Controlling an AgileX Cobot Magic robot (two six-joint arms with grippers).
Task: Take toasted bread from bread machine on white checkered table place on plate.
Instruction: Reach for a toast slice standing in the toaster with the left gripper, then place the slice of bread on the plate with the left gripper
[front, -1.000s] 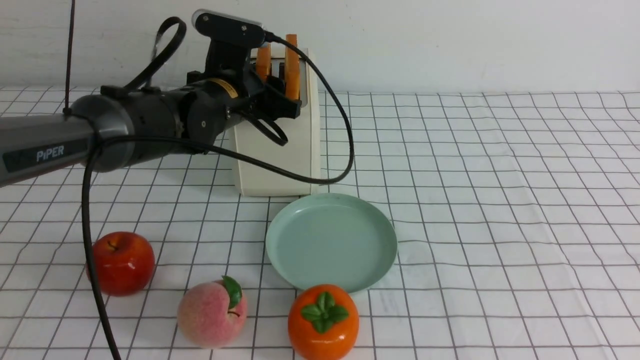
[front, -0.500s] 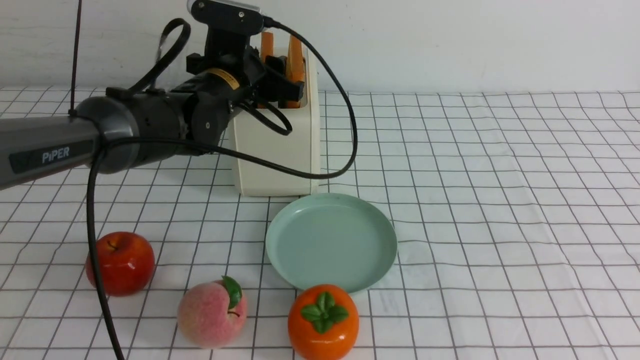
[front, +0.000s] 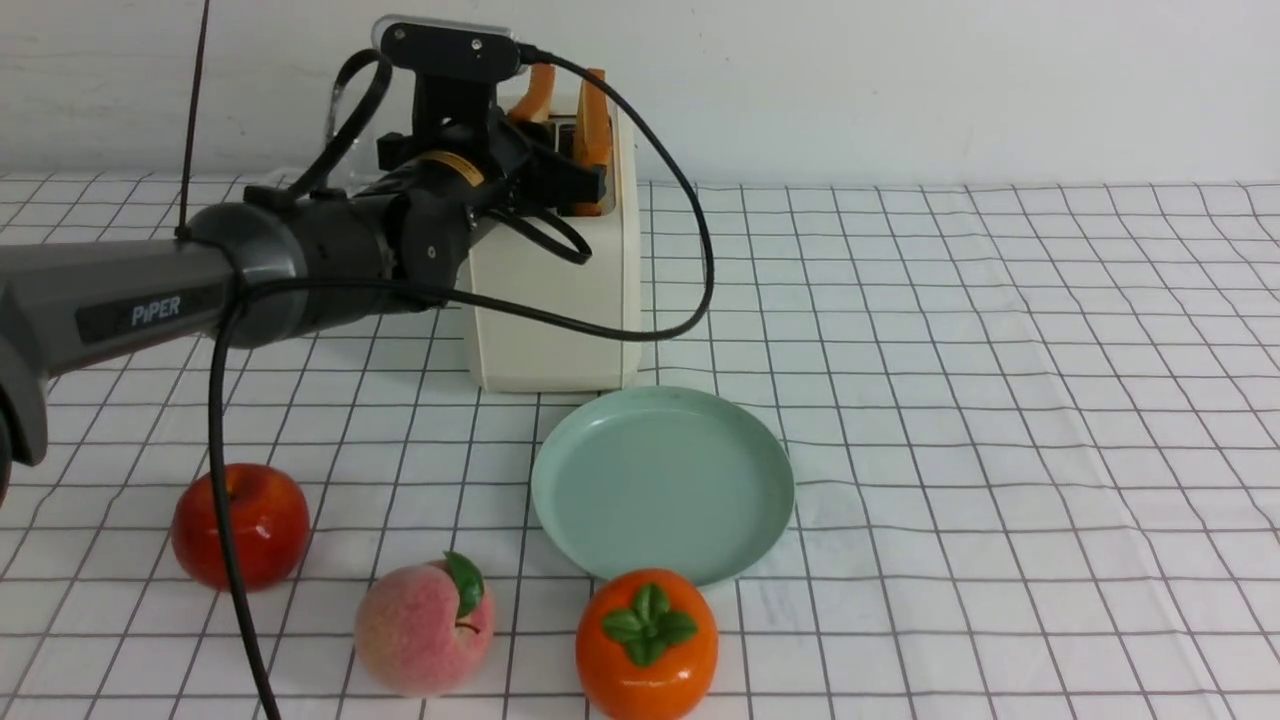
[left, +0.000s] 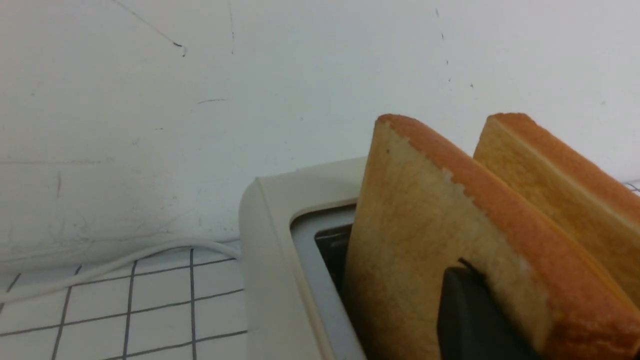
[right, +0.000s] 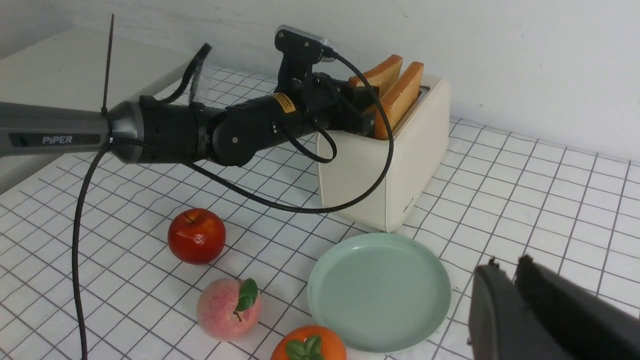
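Reaching over the bread machine (front: 600, 290) on the desk (front: 1000, 350) with the left tool (front: 588, 190), one pad (left: 465, 310) flat against the nearer toasted bread (left: 410, 240) slice, other pad hidden: clamped or not, cannot tell. Both slices standing tilted in the bread machine's slots. Plate (front: 662, 490) just in front of it. Right tool (right: 507, 265) pinched together, well away from the bread machine.

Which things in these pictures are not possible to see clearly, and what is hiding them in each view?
- Left gripper closure: in the left wrist view only one finger shows; the nearer toasted bread slice hides the other.
- Both slices' lower parts: inside the bread machine, every view.
- White cord, far end: cut off by the left wrist view's edge.
- Bread machine's side lettering: too small, right wrist view.
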